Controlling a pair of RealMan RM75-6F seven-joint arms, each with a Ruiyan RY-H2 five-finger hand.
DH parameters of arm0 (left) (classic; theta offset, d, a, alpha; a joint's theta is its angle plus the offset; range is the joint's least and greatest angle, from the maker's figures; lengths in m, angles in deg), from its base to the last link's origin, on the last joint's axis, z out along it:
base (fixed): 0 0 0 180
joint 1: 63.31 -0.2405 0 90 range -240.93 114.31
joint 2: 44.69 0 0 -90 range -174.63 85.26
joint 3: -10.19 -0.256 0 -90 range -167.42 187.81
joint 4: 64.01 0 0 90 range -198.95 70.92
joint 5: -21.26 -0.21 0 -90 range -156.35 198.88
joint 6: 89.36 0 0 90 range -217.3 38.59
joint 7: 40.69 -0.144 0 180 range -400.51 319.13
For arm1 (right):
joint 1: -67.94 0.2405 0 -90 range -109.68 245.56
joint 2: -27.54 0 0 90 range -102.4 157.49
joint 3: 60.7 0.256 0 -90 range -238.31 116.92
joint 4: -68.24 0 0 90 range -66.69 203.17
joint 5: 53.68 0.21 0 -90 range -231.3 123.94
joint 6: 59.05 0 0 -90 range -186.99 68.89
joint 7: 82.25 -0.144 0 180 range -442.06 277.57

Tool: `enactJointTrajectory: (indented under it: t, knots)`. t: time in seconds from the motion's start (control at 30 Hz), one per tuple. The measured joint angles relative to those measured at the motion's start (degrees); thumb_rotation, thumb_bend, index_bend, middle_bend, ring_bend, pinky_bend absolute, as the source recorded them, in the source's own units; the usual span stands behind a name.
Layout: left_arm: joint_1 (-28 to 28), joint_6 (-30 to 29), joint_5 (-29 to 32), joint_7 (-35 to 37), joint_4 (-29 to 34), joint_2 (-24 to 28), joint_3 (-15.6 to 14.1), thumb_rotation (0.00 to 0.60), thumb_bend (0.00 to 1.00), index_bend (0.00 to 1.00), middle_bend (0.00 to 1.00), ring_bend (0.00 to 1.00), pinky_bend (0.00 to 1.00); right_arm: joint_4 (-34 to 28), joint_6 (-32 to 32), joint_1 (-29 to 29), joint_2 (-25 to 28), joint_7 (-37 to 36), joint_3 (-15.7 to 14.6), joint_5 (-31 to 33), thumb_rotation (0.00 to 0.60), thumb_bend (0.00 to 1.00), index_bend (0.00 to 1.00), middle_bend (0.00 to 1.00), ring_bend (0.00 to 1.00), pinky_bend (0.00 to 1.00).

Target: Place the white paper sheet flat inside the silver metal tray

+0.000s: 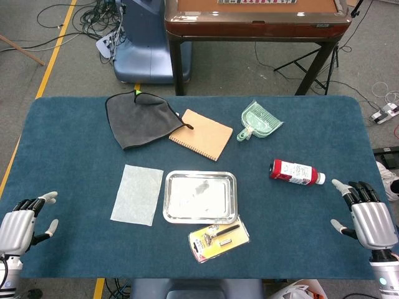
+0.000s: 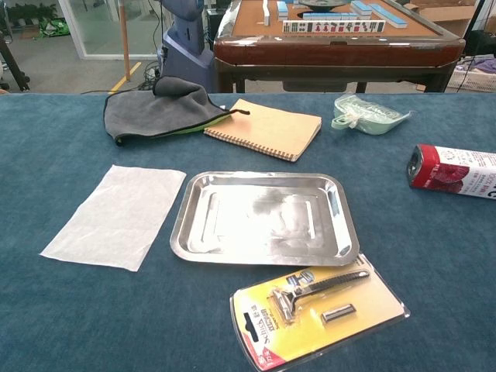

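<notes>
Head view first: both hands sit at the near edge of the blue table, and nothing has been touched yet. The left hand rests well to the left of the silver metal tray, fingers spread apart and holding nothing. The right hand is well to the tray's right, fingers likewise apart, empty.

The white paper sheet lies flat on the cloth just beside the tray's left rim, a narrow strip of blue showing between them. The tray itself is bare inside, ready to receive it.

Around the tray: a packaged razor touches or slightly overlaps its near right corner, a tan spiral notebook lies beyond it, a grey cloth sits beyond and to the left, a green dustpan beyond and to the right, and a red bottle lies on its side off to the right.

So this looks like the very start, the reach not yet begun. The left hand is the natural one, being on the paper's side. The trouble, I'd judge, is the pickup: thin sheet, flat on fabric, so an edge has to be coaxed up or pinched before it can be carried across the rim and laid down without creasing.
</notes>
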State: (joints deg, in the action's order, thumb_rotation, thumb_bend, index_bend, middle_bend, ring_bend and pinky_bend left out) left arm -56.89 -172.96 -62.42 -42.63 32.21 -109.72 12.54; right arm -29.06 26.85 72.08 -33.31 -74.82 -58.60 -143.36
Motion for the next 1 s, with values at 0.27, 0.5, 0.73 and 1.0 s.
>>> enactJointTrajectory:
  t: [0.27,0.5,0.73,1.0]
  knots:
    - [1.48,1.90,-1.60,0.61,-0.38,0.26,-0.18,0.600,0.31,0.28,0.33,0.29,0.22,-0.76,0.77,0.32,1.26,0.67,0.83,-0.55,0.600,0.10,0.17,0.28,0.17,0.17]
    - [3.87,5.15,-5.20,3.25,-2.85,0.31,-1.19,0.600,0.31,0.29,0.33,0.29,0.22,-2.13,1.88,0.31,2.89,1.29,1.81,-0.36,0.600,0.10,0.17,0.28,0.17,0.17]
    - [7.74,9.96,-8.44,4.77,-7.34,-0.87,-2.47,0.600,0.31,0.30,0.33,0.29,0.22,-2.22,1.22,0.58,2.86,1.23,1.79,-0.20,0.600,0.10,0.17,0.28,0.17,0.17]
    - [10.72,12.21,-10.16,6.34,-13.04,-5.40,-2.70,0.600,0.31,0.30,0.33,0.29,0.22,-2.14,0.81,0.70,2.56,1.40,1.71,0.07,0.600,0.10,0.17,0.28,0.17,0.17]
